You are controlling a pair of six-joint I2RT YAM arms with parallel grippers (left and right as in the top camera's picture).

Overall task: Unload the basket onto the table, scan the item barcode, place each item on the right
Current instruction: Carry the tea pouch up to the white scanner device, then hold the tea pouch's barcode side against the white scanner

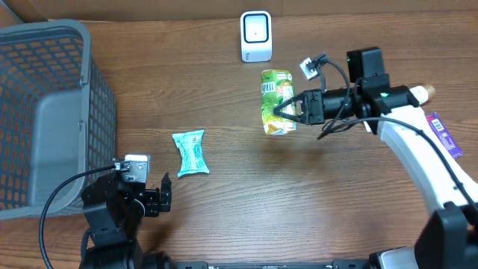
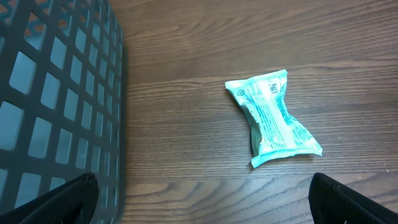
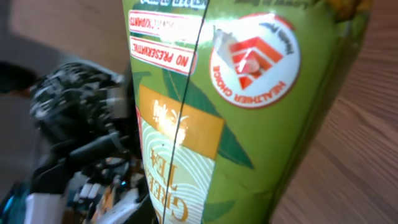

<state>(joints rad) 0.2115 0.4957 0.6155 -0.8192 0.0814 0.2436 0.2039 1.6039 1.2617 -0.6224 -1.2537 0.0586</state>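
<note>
- My right claw (image 1: pixel 288 110) is clamped on the right edge of the green tea pouch (image 1: pixel 277 101), fingers pinched on its crinkled side.
- The pouch hangs right of the desk's (image 1: pixel 314 194) centre, just in front of the white scanner (image 1: pixel 256 36) and not touching it.
- The pouch hangs well above the wood.
- In my right wrist view the pouch fills the frame, showing a red-and-white round seal and an orange label.
- My left claw (image 1: pixel 161 196) is wide apart and holds nothing; its dark fingertips (image 2: pixel 59 200) show at the bottom corners of my left wrist view.
- A teal packet (image 1: pixel 190 152) lies flat on the desk just ahead of that claw, apart from it.
- The grey basket (image 1: pixel 45 112) stands at my left.
</note>
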